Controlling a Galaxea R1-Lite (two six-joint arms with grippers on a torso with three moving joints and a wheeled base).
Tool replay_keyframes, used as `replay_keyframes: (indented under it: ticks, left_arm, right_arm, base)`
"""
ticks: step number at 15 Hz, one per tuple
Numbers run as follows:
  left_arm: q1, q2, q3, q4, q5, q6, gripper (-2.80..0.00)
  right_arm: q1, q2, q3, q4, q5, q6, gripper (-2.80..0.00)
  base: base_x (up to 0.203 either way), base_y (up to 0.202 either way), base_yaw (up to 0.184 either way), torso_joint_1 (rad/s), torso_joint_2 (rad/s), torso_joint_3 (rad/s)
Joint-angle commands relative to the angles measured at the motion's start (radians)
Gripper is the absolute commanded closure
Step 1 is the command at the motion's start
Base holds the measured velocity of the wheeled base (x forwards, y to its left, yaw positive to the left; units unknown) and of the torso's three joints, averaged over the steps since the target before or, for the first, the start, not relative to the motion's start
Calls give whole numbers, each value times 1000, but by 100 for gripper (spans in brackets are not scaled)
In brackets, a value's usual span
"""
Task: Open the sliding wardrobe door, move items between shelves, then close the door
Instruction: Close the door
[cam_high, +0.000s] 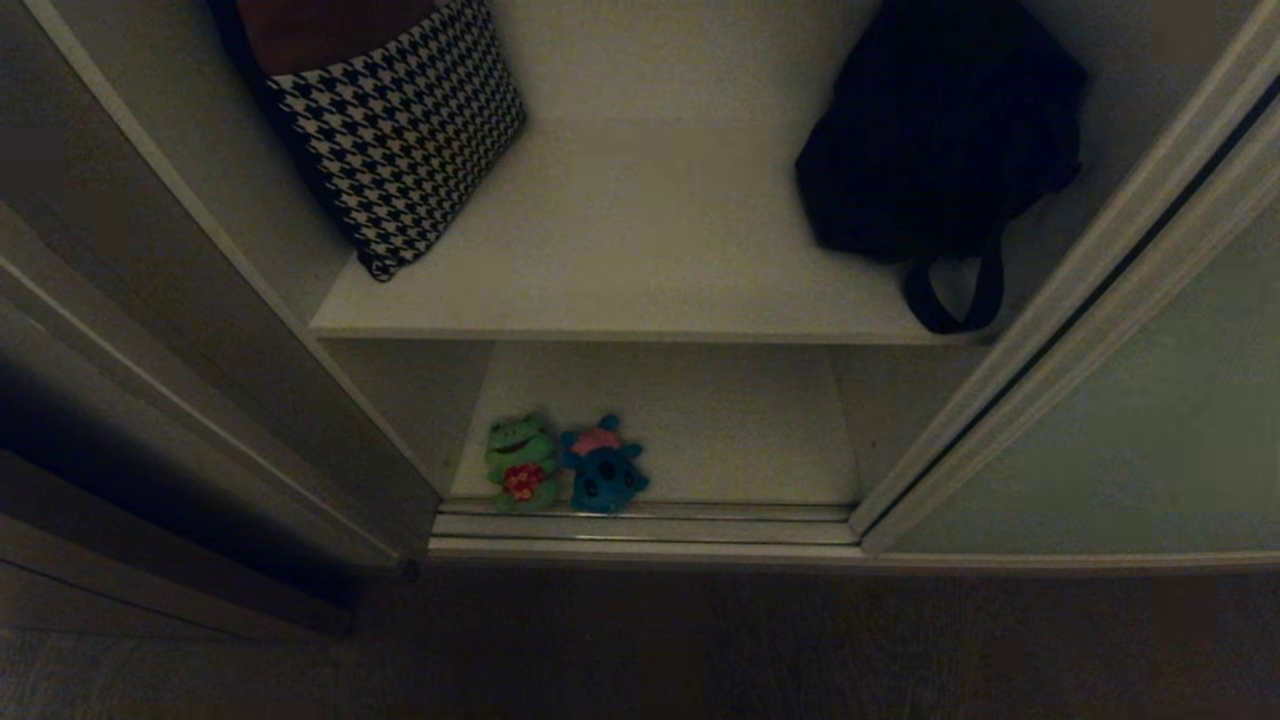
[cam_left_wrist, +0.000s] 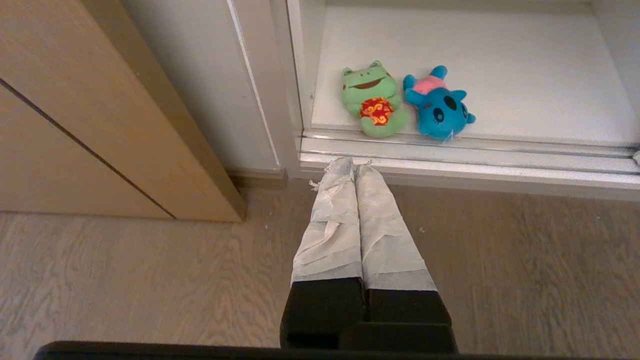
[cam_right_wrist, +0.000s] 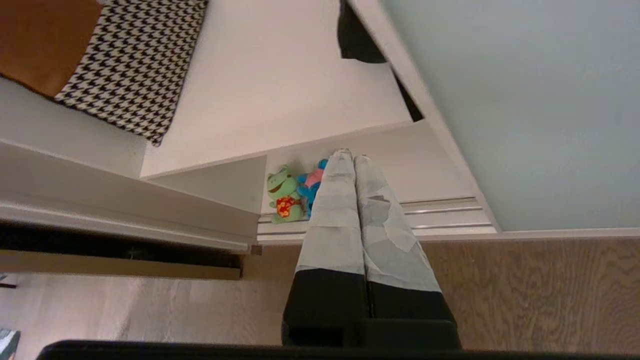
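Sliding wardrobe door (cam_high: 1120, 400) already open. Green frog (cam_high: 520, 462) and blue plush (cam_high: 605, 470) untouched on bottom board (cam_high: 720, 420). Both end effectors closed, empty: left end effector (cam_left_wrist: 354, 167), right end effector (cam_right_wrist: 349, 155).

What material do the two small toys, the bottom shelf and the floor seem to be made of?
The green frog and the blue toy look like soft plush fabric: rounded stuffed shapes, stitched faces. The bottom shelf looks like smooth, matte white laminated board, though the core is hidden. The floor shows pale wood grain; whether it is real wood or laminate cannot be told.

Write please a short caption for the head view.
Open wardrobe: green frog plush and blue plush toy on white bottom shelf, houndstooth cushion above.
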Motion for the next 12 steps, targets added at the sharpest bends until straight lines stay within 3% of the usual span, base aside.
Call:
replay_keyframes:
  ticks: [1,12]
  left_arm:
    - [1,1,0,0,0,0,0]
    - [-1,1,0,0,0,0,0]
  right_arm:
    - [-6,37,-1,-10,3,2,0]
    - [-13,167,-4,-110,3,-4,0]
  base:
    - [0,0,0,0,0,0]
    - [0,0,0,0,0,0]
